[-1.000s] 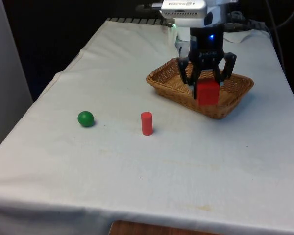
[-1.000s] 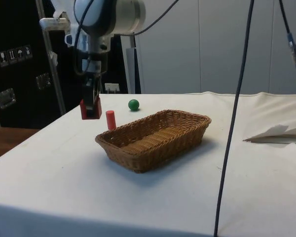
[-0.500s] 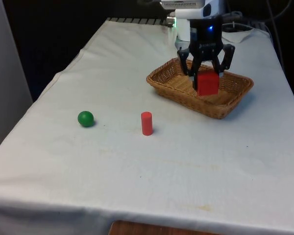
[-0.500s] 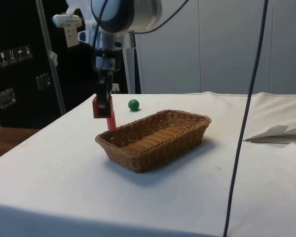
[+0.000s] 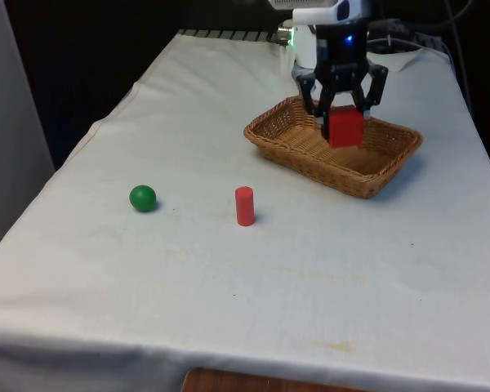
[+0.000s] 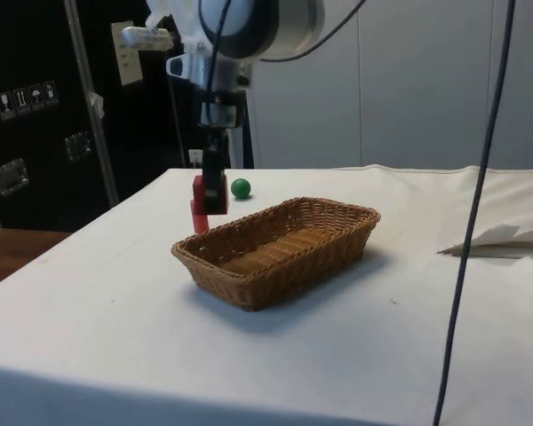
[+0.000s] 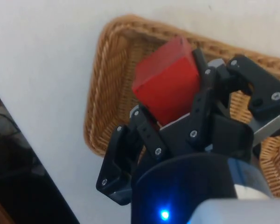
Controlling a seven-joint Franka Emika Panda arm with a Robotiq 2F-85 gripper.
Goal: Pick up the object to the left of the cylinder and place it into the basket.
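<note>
**Red block held over the basket**

I count four loose things on my screens: one red block, one red cylinder, one green ball and one wicker basket. There is one arm and one gripper.

The gripper is clenched on the red block, a finger pressed against each side of it; on the wrist view the block sits squeezed between the black fingers with the basket's weave beneath it. From the front I see the block hanging in the air above the basket's interior, clear of the wicker. From the side, the block hangs above the basket's end that lies towards the cylinder, which stands upright just past that rim.

On the white cloth the cylinder stands upright, well apart from the basket, and the ball lies further to the front view's left of it. From the side, the ball shows beyond the gripper.
</note>
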